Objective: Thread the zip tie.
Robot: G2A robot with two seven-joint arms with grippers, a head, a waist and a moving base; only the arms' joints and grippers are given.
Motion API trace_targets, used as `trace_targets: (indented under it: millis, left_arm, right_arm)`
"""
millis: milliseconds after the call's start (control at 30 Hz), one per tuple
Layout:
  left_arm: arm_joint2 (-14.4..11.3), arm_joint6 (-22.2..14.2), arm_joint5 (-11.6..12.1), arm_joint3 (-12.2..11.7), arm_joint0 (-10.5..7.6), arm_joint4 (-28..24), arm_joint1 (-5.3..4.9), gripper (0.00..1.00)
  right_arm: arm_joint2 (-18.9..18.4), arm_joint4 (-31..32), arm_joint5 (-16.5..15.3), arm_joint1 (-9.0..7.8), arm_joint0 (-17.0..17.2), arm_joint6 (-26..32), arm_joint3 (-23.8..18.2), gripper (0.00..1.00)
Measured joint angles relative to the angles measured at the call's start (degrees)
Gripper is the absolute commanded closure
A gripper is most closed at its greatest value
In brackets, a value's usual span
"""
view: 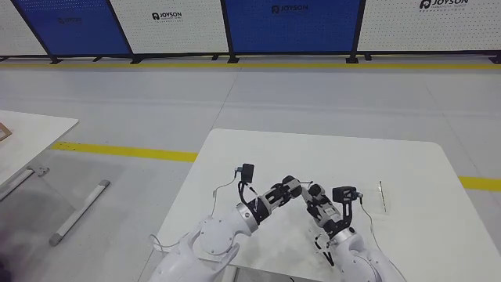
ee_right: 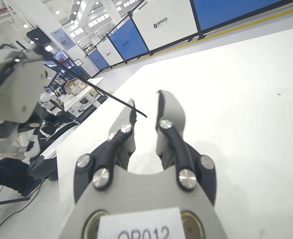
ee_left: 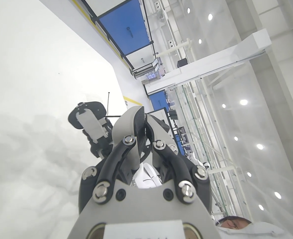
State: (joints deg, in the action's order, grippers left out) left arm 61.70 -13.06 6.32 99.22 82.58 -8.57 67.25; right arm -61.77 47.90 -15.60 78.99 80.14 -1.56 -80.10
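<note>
Clearly the left gripper (ee_left: 145,123) is clamped on the zip tie (ee_right: 96,89), its tip mid-frame between the parted jaws of the right gripper (ee_right: 146,96); closing off-centre could knock it aside.

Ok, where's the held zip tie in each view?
Top view: zip tie between left tool and right tool, barely visible.
Left wrist view: thin line beside the left tool.
Right wrist view: black strip ending at the right tool.
Shared landmark: blue fence panels.
</note>
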Motion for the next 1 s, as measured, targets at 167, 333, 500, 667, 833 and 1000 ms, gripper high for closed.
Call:
trace_targets:
  millis: [167,333,500,667,833,1000]
  left_arm:
    - [0.25,-0.32,-0.36,-0.56,-0.18,-2.10,0.10,1.00]
    - [1.00,-0.06,-0.37,-0.94,0.07,-2.77,0.07,1.00]
    - [1.90,0.33,-0.36,-1.58,0.47,-3.31,0.00,1.00]
    - [1.62,3.85,-0.37,-2.29,0.82,-2.62,0.25,1.00]
    - [1.55,3.79,-0.32,-2.28,0.81,-2.58,0.26,1.00]
    - [1.56,3.79,-0.33,-2.28,0.81,-2.59,0.26,1.00]
  right_arm:
    - [-2.35,-2.25,-2.97,-0.48,2.02,-2.54,-2.11,0.00]
    - [-6.27,-5.20,-3.92,-1.62,6.79,-7.73,-7.62,0.00]
    - [-9.26,-6.73,-3.88,-3.30,12.12,-12.45,-13.87,0.00]
    - [-10.59,-7.50,-3.88,-4.45,14.56,-12.25,-15.97,0.00]
    - [-10.56,-7.48,-3.88,-4.42,14.49,-12.41,-15.91,0.00]
    - [-10.55,-7.49,-3.88,-4.42,14.50,-12.39,-15.91,0.00]
